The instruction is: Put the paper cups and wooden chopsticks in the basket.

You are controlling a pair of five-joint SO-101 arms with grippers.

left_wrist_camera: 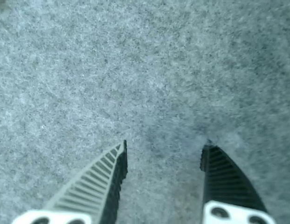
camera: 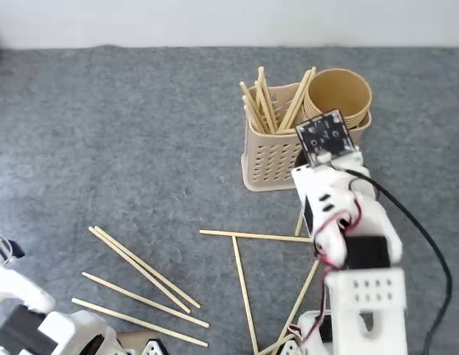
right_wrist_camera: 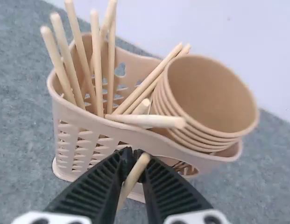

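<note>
Grey felt (camera: pixel 103 133): it covers the whole table I am working over, up to a pale wall (camera: pixel 214 22) at the far edge.
Right arm (camera: pixel 347 229): I see it reaching from the near edge toward the basket (camera: pixel 270 159), with its wrist just on the near side of the basket wall.
Right gripper (right_wrist_camera: pixel 134 161): the jaws are pinched on one held chopstick (right_wrist_camera: pixel 130 179). The stick's end is right in front of the slotted wall, and I cannot tell whether it touches.
Left arm (camera: pixel 29 310): it sits folded at the near left corner, well apart from the basket.
Left gripper (left_wrist_camera: pixel 166 147): the fingers are spread with nothing between them, over bare felt.
Open room: I have a wide bare stretch left of the basket and beyond the scattered sticks.
Loose chopsticks (camera: pixel 144 277): one group lies flat at the near left. More (camera: pixel 244 285) lie between the basket and the near edge, some running under the right arm.
Basket look: it is beige plastic, upright, toward the far right.
Paper cups (right_wrist_camera: pixel 205 93): a tan nested stack sits tilted in the basket's right end.
Standing chopsticks (camera: pixel 262 100): a bundle leans in the left part, and one stick (right_wrist_camera: pixel 145 120) lies across the rim against the cups.
</note>
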